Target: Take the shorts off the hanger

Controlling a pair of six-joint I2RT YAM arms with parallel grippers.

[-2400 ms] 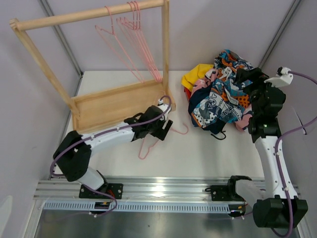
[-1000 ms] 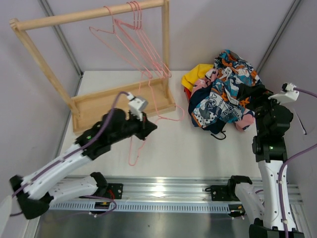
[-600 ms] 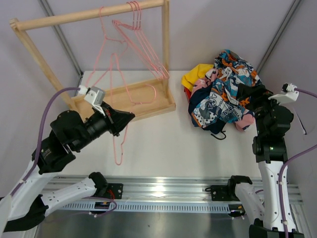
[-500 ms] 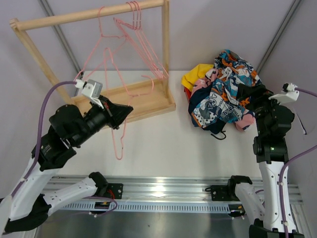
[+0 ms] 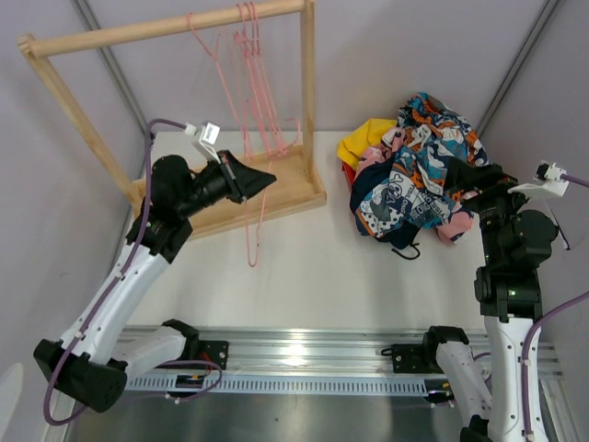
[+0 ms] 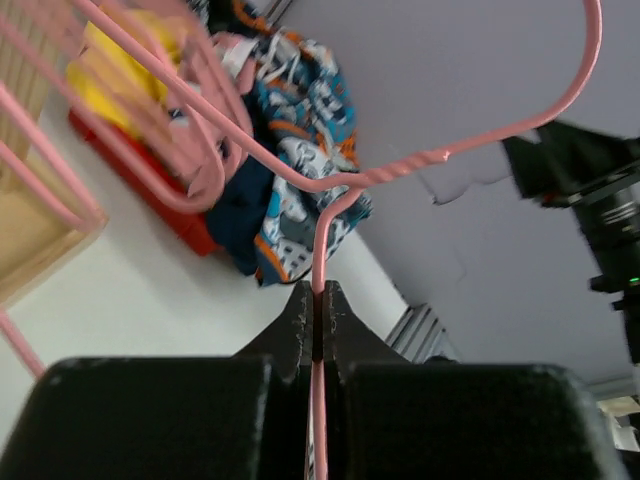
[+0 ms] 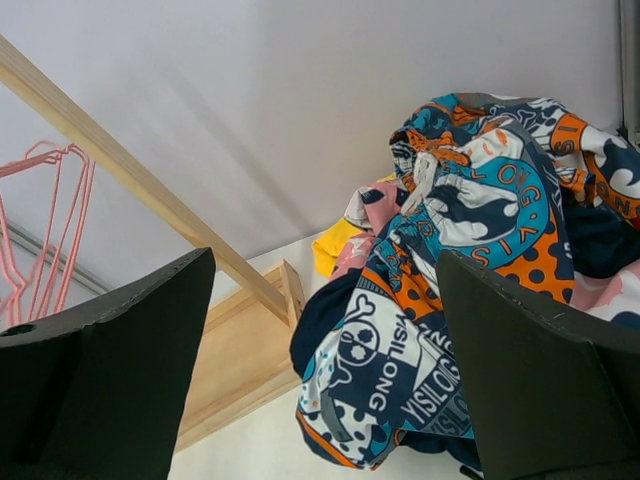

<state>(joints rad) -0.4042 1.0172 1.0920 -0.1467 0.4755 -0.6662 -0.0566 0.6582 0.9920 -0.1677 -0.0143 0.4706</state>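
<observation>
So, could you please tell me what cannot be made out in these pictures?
Top view: how many shorts are piled; upper ones bury lower ones, and the right gripper covers the right edge.
Left wrist view: the hanger below the shut fingers of the left gripper is partly hidden by them; other hangers at left are blurred.
Right wrist view: the rack is cut off by the frame edge and the fingers.

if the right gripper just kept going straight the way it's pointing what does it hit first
Most likely the pile of shorts, at its blue, orange and white patterned edge. The open right gripper faces it, with the wooden rack further left. Depth is hard to judge.
</observation>
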